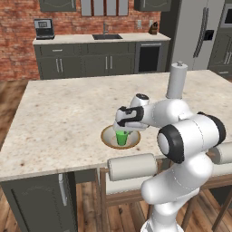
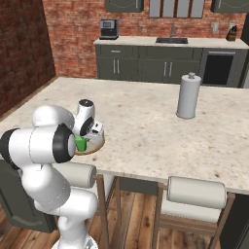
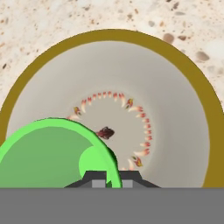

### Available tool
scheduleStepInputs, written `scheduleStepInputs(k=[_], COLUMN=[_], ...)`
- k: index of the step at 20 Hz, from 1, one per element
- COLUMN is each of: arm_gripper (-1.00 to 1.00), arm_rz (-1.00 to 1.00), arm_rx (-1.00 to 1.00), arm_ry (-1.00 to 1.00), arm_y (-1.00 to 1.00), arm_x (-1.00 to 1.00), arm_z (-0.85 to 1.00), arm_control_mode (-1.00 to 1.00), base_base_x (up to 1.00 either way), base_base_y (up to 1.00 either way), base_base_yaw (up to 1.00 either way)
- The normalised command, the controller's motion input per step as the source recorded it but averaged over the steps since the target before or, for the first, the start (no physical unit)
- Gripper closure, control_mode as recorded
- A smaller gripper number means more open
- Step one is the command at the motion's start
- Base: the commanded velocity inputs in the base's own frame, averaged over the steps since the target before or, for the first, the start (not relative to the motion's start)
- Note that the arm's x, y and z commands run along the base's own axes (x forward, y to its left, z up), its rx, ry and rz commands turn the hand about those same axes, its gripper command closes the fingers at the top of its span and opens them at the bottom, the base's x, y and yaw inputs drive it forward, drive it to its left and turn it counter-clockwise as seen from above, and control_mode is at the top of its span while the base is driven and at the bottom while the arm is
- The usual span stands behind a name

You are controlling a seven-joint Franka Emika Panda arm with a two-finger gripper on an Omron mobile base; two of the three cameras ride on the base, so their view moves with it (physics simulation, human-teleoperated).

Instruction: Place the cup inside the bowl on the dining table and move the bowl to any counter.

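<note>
Small bright green tumbler cup [image 1: 121, 137] hangs over the wide tan-rimmed, pale-inside bowl [image 1: 110, 140] on the speckled beige stone dining table [image 1: 63, 118]; gripper [image 1: 124, 131] pinched tight on its rim; release looks pending. Bowl's move to the brick-backed wall counter [image 1: 68, 40] not begun.

No legible txt, labels, brands, nos. or signs on any obj. or surface in shot.

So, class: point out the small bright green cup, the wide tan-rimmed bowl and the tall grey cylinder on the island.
Green cup [image 1: 121, 138]: left base view, its side wall.
Tan-rimmed bowl [image 3: 183, 61]: hand view, its rim.
Grey cylinder [image 2: 187, 97]: right base view, its body.
</note>
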Motion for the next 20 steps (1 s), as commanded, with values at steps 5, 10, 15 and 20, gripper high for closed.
scheduleStepInputs(k=[5, 10, 15, 20], arm_gripper=[-1.0, -1.0, -1.0, -1.0], arm_rz=[0.0, 0.0, 0.0, 0.0], arm_rx=[0.0, 0.0, 0.0, 0.0], arm_ry=[0.0, 0.0, 0.0, 0.0], arm_y=[0.0, 0.0, 0.0, -0.02], arm_x=[0.0, 0.0, 0.0, 0.0], arm_z=[0.0, 0.0, 0.0, 0.0], arm_control_mode=[-1.0, -1.0, -1.0, -1.0], base_base_x=[0.0, 0.0, 0.0, 0.0], base_base_y=[0.0, 0.0, 0.0, 0.0], base_base_yaw=[0.0, 0.0, 0.0, 0.0])
